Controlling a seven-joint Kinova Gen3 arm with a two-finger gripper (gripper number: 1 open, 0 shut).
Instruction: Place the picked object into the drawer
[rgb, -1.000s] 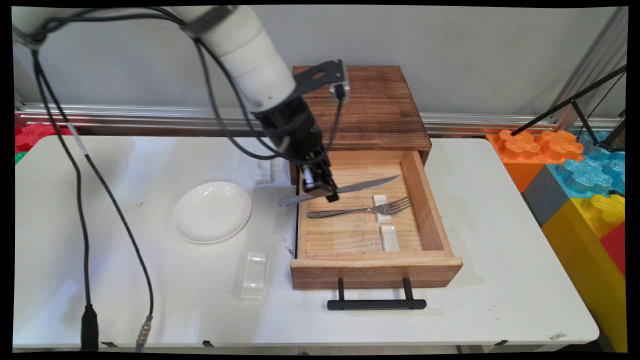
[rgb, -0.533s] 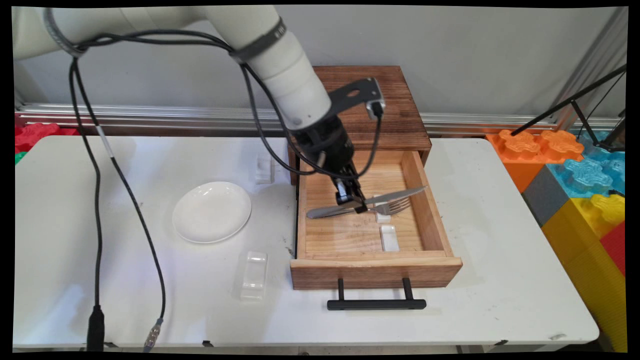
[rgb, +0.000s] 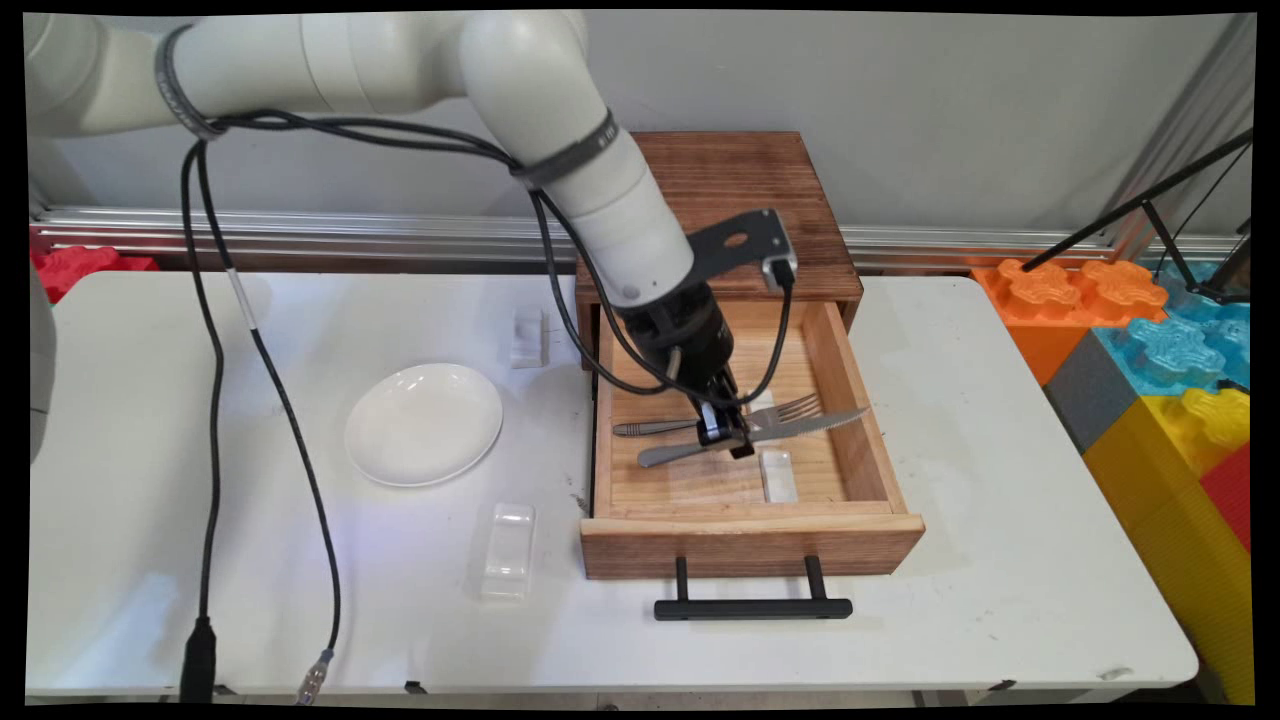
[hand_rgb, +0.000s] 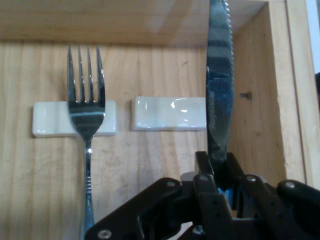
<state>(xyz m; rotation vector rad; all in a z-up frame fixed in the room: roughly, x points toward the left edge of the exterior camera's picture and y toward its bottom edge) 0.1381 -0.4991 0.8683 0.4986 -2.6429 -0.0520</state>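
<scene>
Hand (rgb: 728, 440) is clamped on the knife (rgb: 800, 425), holding it over the open drawer (rgb: 750, 540). The fork (hand_rgb: 86, 107) sits behind the knife on its rest (hand_rgb: 47, 119); the empty rest (hand_rgb: 167, 113) lies right beside the blade.

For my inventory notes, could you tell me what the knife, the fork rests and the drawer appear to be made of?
Knife: polished metal, probably steel, judging by its mirror-like streaks.
Rests: white and glossy with bright highlights, likely glazed ceramic.
Drawer: pale unfinished-looking wood with visible grain.
</scene>
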